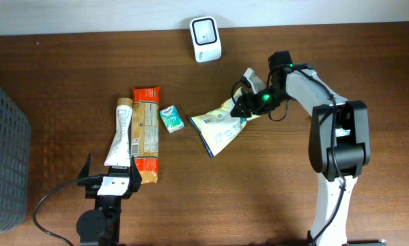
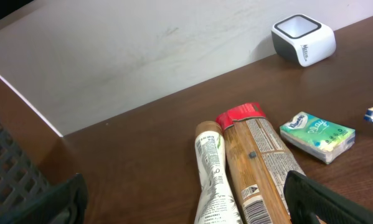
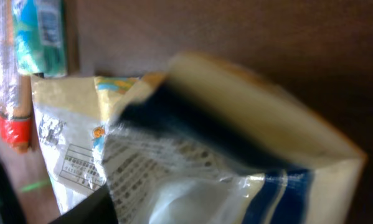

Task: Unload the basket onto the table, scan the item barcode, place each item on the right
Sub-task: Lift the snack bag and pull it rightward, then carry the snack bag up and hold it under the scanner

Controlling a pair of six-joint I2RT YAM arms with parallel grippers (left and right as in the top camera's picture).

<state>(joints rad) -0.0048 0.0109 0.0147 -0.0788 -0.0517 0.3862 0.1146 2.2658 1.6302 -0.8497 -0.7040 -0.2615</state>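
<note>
A pale yellow snack bag with blue trim lies mid-table, its right end raised. My right gripper is closing on that end. In the right wrist view the bag fills the frame, blurred, with one dark finger showing at the lower left; a printed panel faces the camera. The white scanner stands at the table's far edge, apart from the bag. My left gripper rests open at the front left, its fingers wide above the table.
A white tube and an orange-brown packet lie side by side left of the bag; a barcode shows on the packet. A green tissue pack sits between them and the bag. A dark mesh basket fills the left edge.
</note>
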